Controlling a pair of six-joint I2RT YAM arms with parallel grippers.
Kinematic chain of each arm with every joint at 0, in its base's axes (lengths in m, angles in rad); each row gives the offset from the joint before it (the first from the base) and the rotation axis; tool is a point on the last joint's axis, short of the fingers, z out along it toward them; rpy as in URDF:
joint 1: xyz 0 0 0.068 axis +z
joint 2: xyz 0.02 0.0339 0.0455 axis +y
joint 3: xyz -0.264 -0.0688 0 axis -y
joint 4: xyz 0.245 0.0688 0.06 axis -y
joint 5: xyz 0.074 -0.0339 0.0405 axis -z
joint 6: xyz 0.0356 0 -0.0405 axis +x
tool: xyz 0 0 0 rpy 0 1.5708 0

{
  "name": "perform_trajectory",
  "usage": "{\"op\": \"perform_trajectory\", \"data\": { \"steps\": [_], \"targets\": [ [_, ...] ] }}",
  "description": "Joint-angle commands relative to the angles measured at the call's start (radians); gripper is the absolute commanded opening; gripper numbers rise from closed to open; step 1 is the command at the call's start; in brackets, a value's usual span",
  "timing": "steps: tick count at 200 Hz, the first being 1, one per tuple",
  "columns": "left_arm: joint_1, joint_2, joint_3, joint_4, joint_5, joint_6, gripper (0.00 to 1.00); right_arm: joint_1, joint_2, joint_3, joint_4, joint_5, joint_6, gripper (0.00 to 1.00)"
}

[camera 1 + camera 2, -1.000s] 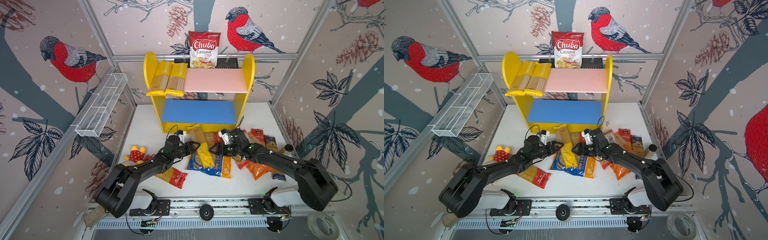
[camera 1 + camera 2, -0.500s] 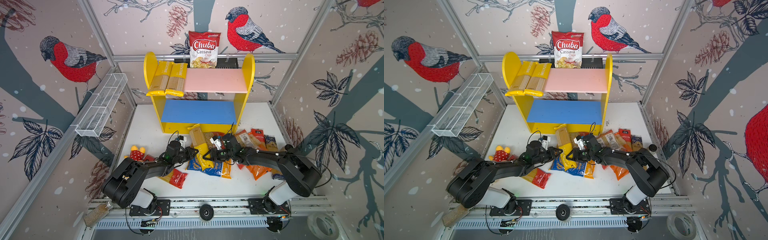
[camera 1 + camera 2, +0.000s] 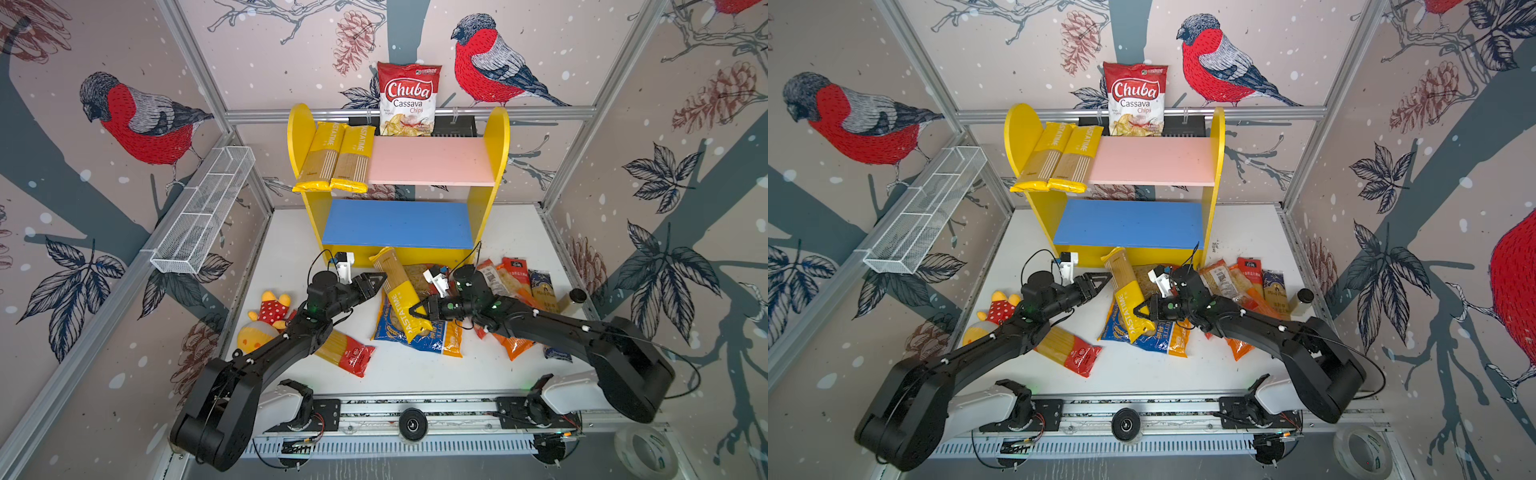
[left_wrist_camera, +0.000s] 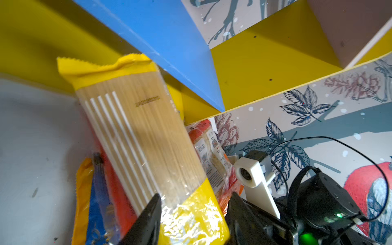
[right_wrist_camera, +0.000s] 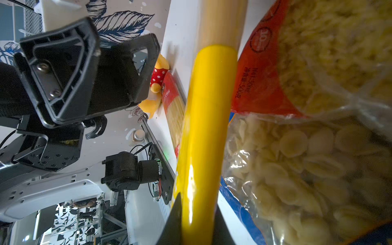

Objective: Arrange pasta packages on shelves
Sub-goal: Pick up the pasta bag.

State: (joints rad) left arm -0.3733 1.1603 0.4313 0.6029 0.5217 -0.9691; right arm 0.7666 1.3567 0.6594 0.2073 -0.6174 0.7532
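Bird-and-pinecone wallpaper is seen around a white tabletop (image 3: 511, 224) on which the shelves (image 3: 486, 174) stand at the back. In both top views two yellow PASTATIME packs (image 3: 332, 160) are seen laid side by side at one end of the pink upper board (image 3: 432, 160), while the blue lower board (image 3: 397, 224) is bare. A third yellow pack (image 3: 397, 291) is seen tilted over the heap of pasta packages (image 3: 511, 286) in front of the rack, its lower end pinched by the right gripper (image 3: 417, 311), whose fingers are drawn close on it; the left gripper (image 3: 376, 280) is held just beside the pack's upper part with its fingers parted and nothing between them. A red spaghetti pack (image 3: 1069, 347) is seen under the left arm, near a polka-dot plush toy (image 3: 998, 309). In the left wrist view the pack (image 4: 135, 127) is shown slanting toward the blue board, framed by two parted fingers (image 4: 148, 218). In the right wrist view the yellow pack (image 5: 203, 137) is seen clamped between dark fingers (image 5: 175, 220), with bags of short pasta (image 5: 297, 165) beside it. By these pictures the task is judged to be at an early stage: two packs are shelved, one is in hand, and most are left on the tabletop.
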Motion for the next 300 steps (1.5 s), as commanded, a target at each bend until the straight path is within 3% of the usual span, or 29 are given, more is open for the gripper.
{"op": "perform_trajectory", "data": {
  "steps": [1,42,58,81,119,147,178,233,282,300],
  "targets": [
    [0.02,-0.039,-0.009,0.067,0.009,-0.019,0.62,0.02,-0.066,-0.018,0.248,0.023,-0.087,0.07],
    [0.049,-0.148,-0.061,0.089,-0.005,-0.065,0.8,0.049,-0.178,-0.037,0.301,0.034,-0.114,0.03],
    [0.047,-0.18,-0.087,0.085,-0.008,-0.075,0.81,0.052,-0.205,-0.034,0.275,0.02,-0.123,0.02],
    [0.016,-0.213,-0.137,0.214,-0.023,-0.12,0.81,0.074,-0.243,-0.028,0.303,0.008,-0.126,0.02],
    [-0.096,-0.235,-0.066,0.261,-0.062,-0.017,0.78,0.11,-0.242,0.037,0.328,-0.009,-0.129,0.02],
    [-0.096,-0.171,-0.058,0.445,-0.038,-0.071,0.68,0.119,-0.253,0.054,0.366,-0.036,-0.12,0.02],
    [-0.098,-0.133,0.032,0.465,0.021,-0.047,0.49,0.116,-0.266,0.072,0.363,-0.027,-0.117,0.06],
    [-0.114,-0.165,0.037,0.465,0.037,-0.011,0.21,0.08,-0.274,0.013,0.377,0.003,-0.079,0.2],
    [-0.142,-0.208,0.073,0.422,0.01,0.067,0.05,0.06,-0.254,0.006,0.369,-0.05,-0.052,0.54],
    [-0.142,-0.208,0.117,0.389,0.014,0.093,0.01,0.05,-0.247,-0.005,0.379,-0.077,-0.037,0.61]
  ]
}}
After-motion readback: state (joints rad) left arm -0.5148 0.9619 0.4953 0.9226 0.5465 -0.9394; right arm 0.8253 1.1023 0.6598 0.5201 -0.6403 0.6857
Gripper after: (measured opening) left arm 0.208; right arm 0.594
